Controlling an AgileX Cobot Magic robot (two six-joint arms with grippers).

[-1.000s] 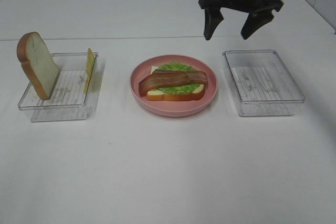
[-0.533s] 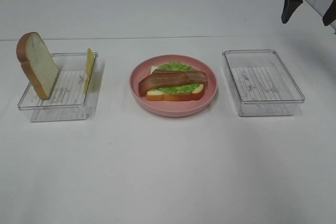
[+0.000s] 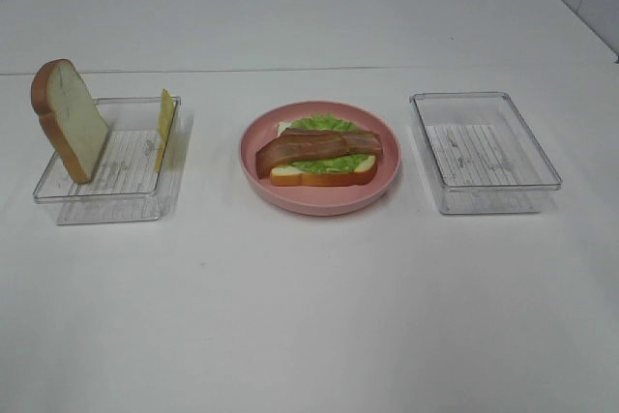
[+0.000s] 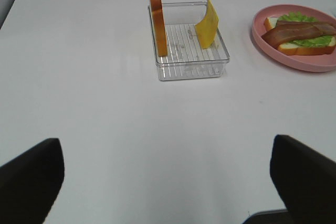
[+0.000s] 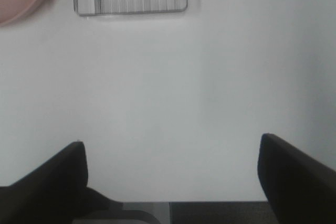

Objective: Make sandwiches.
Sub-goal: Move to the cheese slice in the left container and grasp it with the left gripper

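Sandwich (image 4: 300, 36) on plate (image 4: 296, 65), well apart from left gripper (image 4: 166, 148) (jaws wide)

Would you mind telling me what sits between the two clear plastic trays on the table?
In the exterior high view, a round pink plate holding the unfinished bacon-and-lettuce sandwich sits there.

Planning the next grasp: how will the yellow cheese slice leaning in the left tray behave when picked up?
The cheese slice stands on edge against the clear tray wall without sagging, so probably fairly stiff. It looks thin, so likely light and apt to topple if nudged.
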